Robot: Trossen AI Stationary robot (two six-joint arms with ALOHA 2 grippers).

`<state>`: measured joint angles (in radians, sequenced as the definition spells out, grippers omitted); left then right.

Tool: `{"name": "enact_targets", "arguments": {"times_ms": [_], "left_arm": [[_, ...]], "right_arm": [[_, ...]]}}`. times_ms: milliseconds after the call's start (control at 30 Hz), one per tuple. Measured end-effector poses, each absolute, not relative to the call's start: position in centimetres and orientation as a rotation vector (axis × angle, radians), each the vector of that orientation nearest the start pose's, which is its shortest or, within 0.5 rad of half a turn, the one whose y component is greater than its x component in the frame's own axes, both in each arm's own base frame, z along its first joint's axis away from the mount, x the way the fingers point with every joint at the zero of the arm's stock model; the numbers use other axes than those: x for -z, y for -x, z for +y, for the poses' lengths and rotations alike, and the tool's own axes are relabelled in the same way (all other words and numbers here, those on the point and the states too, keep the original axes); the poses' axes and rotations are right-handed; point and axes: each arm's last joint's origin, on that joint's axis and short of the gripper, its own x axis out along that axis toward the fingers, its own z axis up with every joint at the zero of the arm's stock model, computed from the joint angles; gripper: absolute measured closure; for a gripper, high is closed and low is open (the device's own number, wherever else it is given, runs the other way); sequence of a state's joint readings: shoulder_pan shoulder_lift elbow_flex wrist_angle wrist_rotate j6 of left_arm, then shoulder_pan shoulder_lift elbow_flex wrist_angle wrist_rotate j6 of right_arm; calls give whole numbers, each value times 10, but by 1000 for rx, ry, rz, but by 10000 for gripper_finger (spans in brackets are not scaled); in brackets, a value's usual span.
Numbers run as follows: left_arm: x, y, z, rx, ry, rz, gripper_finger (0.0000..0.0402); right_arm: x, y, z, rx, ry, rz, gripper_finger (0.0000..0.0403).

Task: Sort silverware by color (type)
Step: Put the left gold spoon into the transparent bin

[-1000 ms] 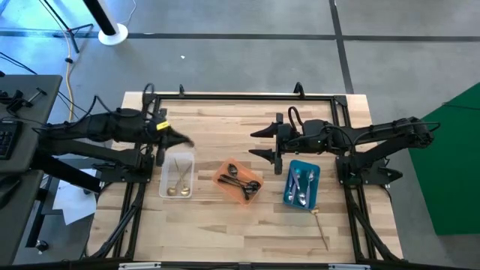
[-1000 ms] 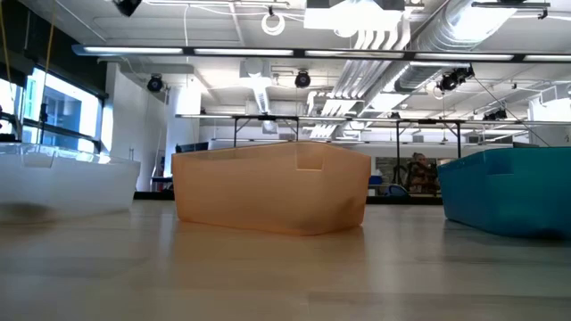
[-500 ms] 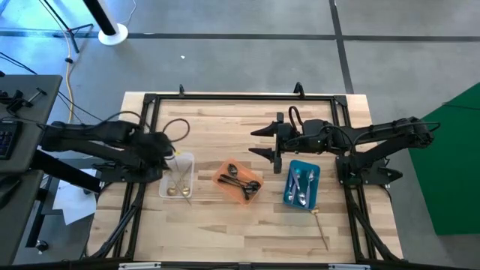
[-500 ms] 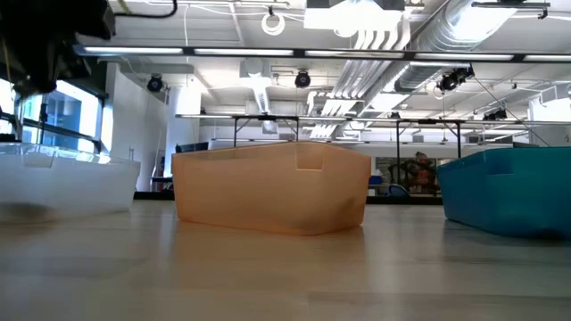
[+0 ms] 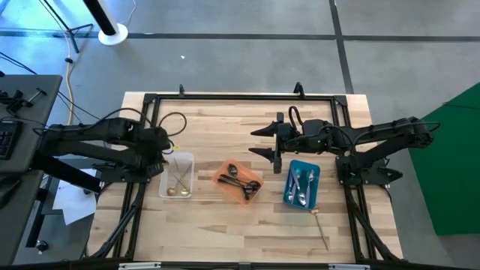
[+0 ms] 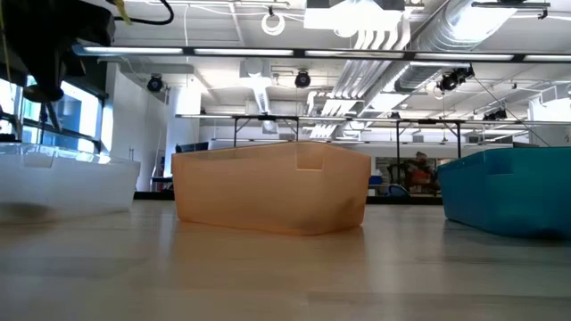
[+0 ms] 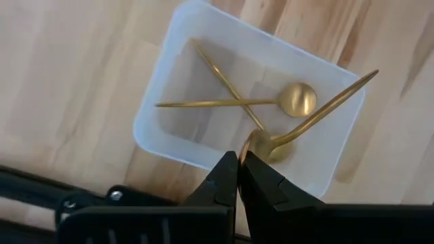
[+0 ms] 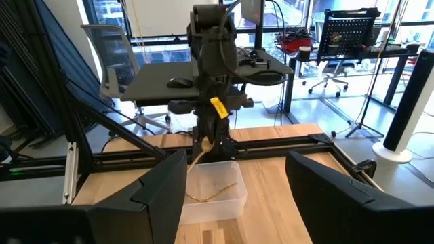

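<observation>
Mostly hidden in the low view: the contents of all three trays, screened by the walls of the clear plastic tray (image 6: 62,183), the orange plastic tray (image 6: 268,192) and the blue plastic tray (image 6: 508,196). Of the left arm, only a dark piece cut off at that view's upper edge.

From above, though, plain enough: two slim gold metal spoons (image 7: 230,103) crossed in the clear tray, dark black spoons (image 5: 241,184) heaped in the orange one, shiny silver spoons (image 5: 300,186) in the blue one.

Left tool (image 7: 239,157) closed, pinching a third gold spoon (image 7: 319,108) near its bowl just above the clear tray, handle tilted out over the rim. Right tool (image 5: 262,144) partly open, holding nothing, beside the blue tray.

Alone on the pale wooden table (image 5: 225,232), near a corner of the blue tray: one thin pale-handled spoon (image 5: 320,225), finish too small to tell.

Beyond the table: grey floor, desks, office chairs, ceiling ducts and strip lights.
</observation>
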<state>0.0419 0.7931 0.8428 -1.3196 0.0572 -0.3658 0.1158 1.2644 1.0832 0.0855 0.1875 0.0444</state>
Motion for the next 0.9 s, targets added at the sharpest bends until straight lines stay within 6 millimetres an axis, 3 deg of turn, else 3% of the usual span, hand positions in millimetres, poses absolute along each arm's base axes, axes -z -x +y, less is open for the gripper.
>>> {"name": "enact_targets", "arguments": {"times_ms": [233,533,900], "left_arm": [[-272,-104,10,-218,339,1368,402],[-264,-126,18,-174,277,1398,402],[-254,-139,23,-110,216,1482,402]], "right_arm": [[-358,-286,28,74,-25,127,167],[-357,-286,28,77,-52,136,167],[-357,-286,28,77,-60,136,167]]}}
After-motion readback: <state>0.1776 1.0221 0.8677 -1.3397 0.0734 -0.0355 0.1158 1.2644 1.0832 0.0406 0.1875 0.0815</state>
